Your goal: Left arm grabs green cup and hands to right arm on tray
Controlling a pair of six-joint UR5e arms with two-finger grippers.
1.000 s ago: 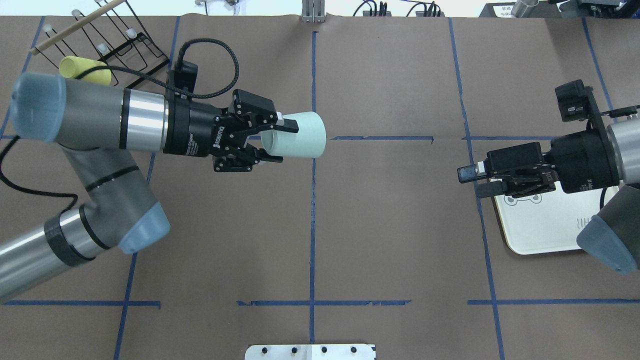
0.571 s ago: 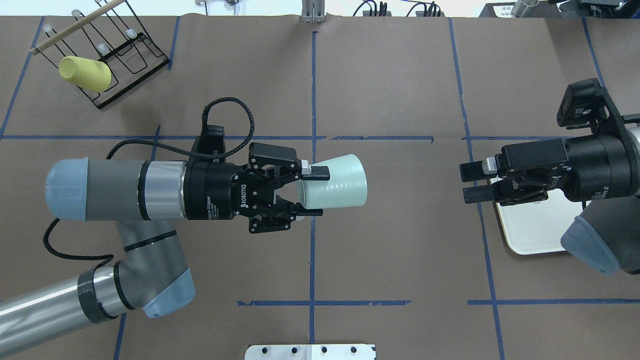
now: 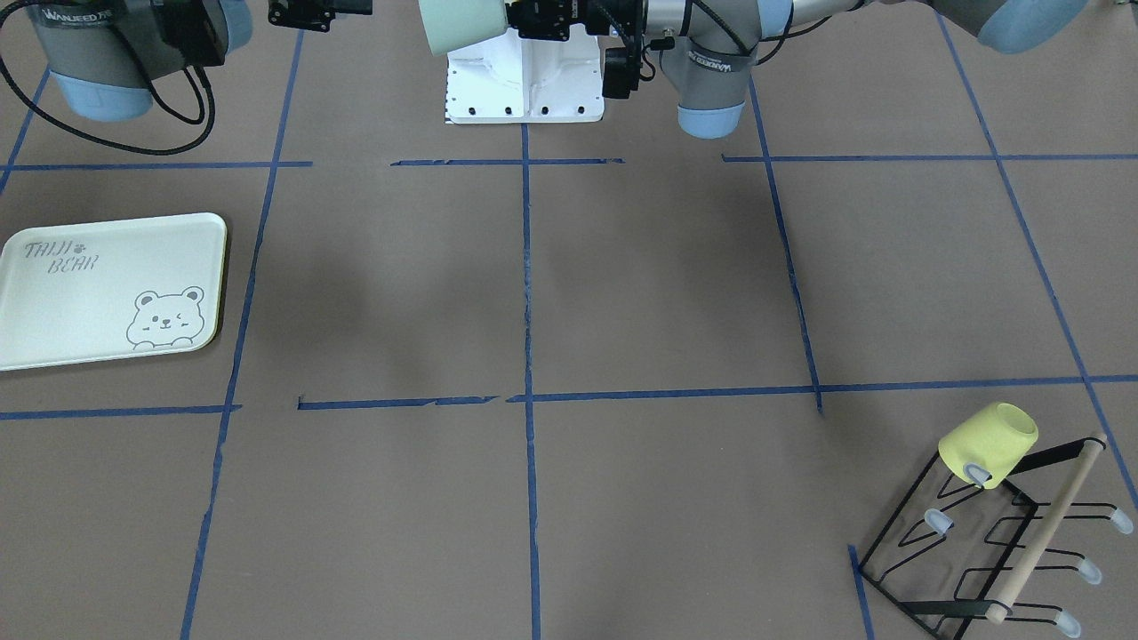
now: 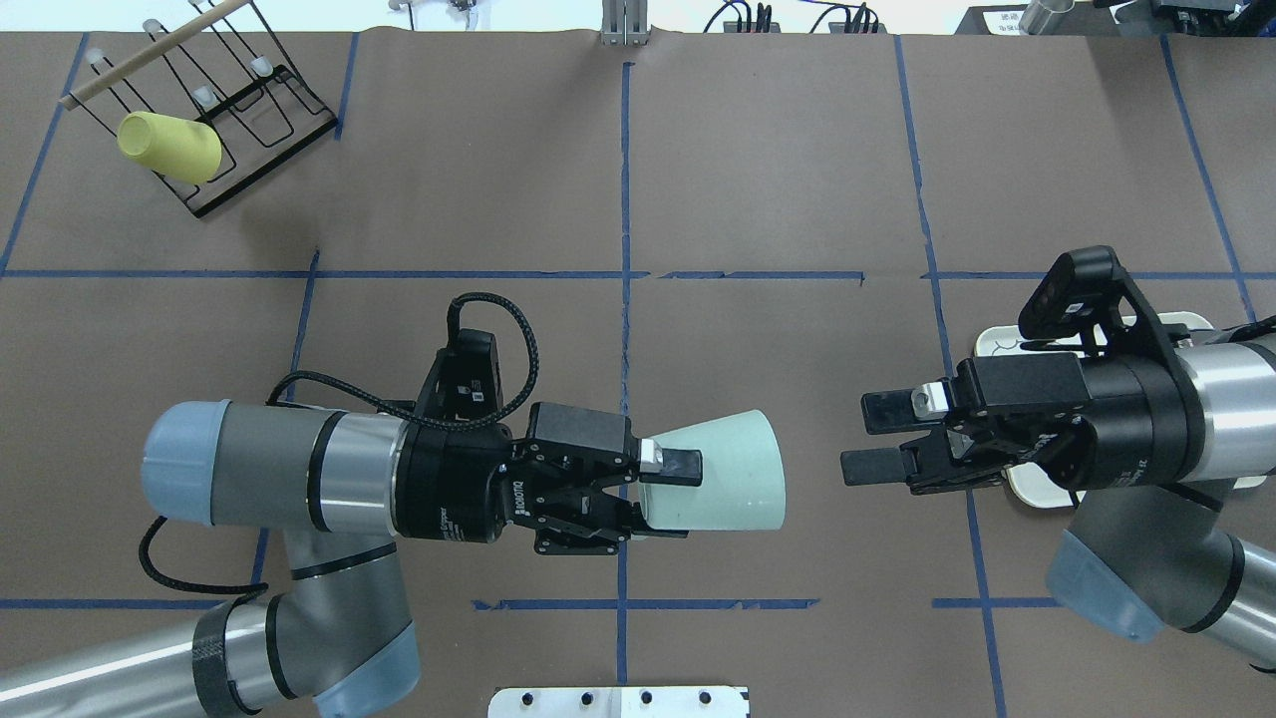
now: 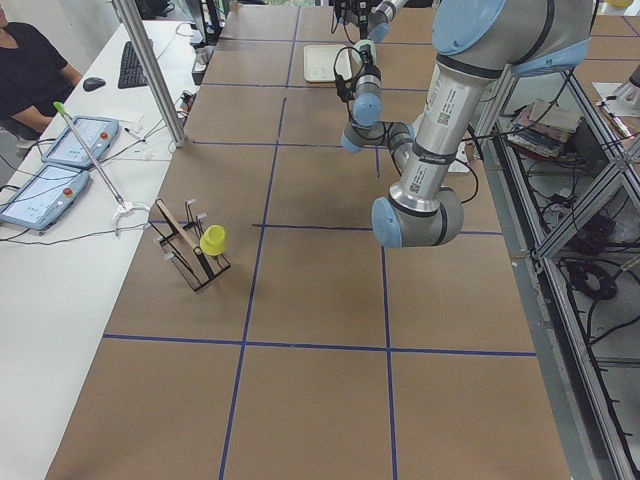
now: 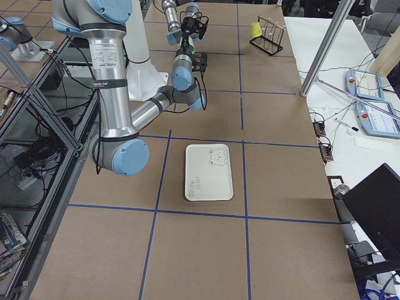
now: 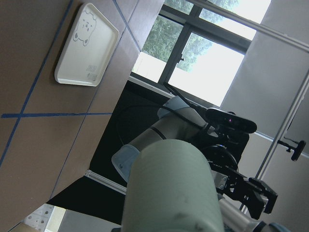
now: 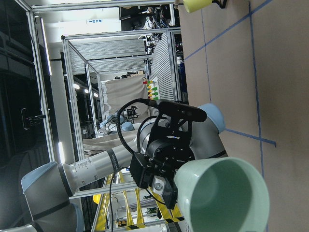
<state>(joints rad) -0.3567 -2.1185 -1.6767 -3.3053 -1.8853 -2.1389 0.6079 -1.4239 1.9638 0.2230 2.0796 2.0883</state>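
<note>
hand-over | my left pincer (image 4: 673, 494) clamped on green cup (image 4: 728, 484), aloft mid-bench by my edge, mouth facing right pincer (image 4: 867, 439), spread wide, near | right should grip firmly before left releases | tray (image 3: 107, 267) at right end

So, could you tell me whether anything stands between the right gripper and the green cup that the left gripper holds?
Nothing visible does. The green cup, held sideways in the left gripper, faces the open right gripper across a gap of plain air above the table paper. The two do not touch.
</note>
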